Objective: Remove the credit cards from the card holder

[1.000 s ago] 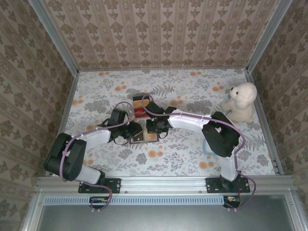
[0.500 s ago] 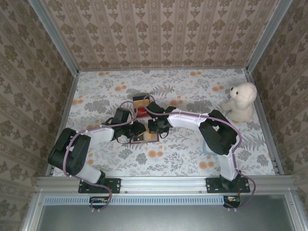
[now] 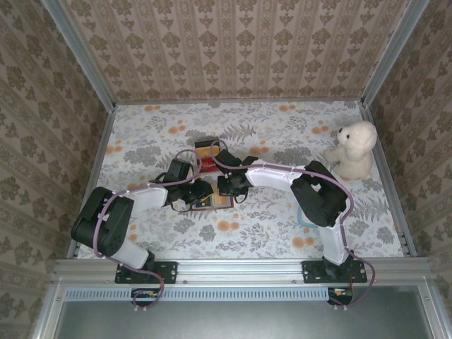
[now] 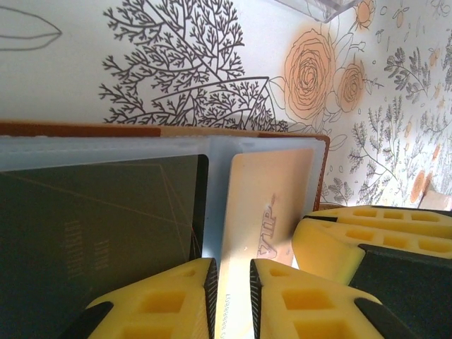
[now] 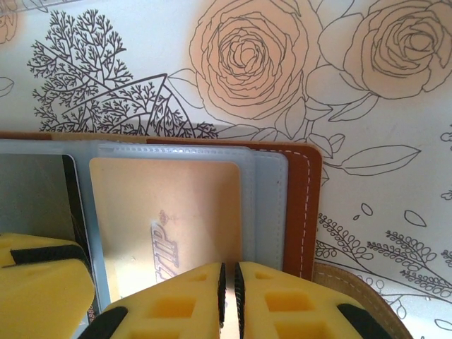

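Note:
The card holder (image 3: 214, 203) lies open on the flowered table, brown edge (image 4: 85, 130) around clear bluish sleeves. One sleeve holds a beige card marked VIP (image 4: 265, 205), another a dark card (image 4: 99, 226). My left gripper (image 3: 200, 192) is at its left side. Its jaws (image 4: 233, 272) stand a little apart over the beige card's left edge, pinching nothing. My right gripper (image 3: 227, 188) comes in from the right. Its jaws (image 5: 229, 272) are nearly together on the sleeve edge by the beige card (image 5: 169, 205), beside the brown border (image 5: 302, 205). Its yellow finger (image 4: 353, 233) shows in the left wrist view.
A small black box with red and yellow contents (image 3: 207, 155) stands just behind the two grippers. A white teddy bear (image 3: 352, 150) sits at the right wall. Metal-framed papered walls enclose the table on three sides.
The left arm has moved only slightly, its gripper still over the card holder, its jaws parting a touch. The right gripper has stayed put.

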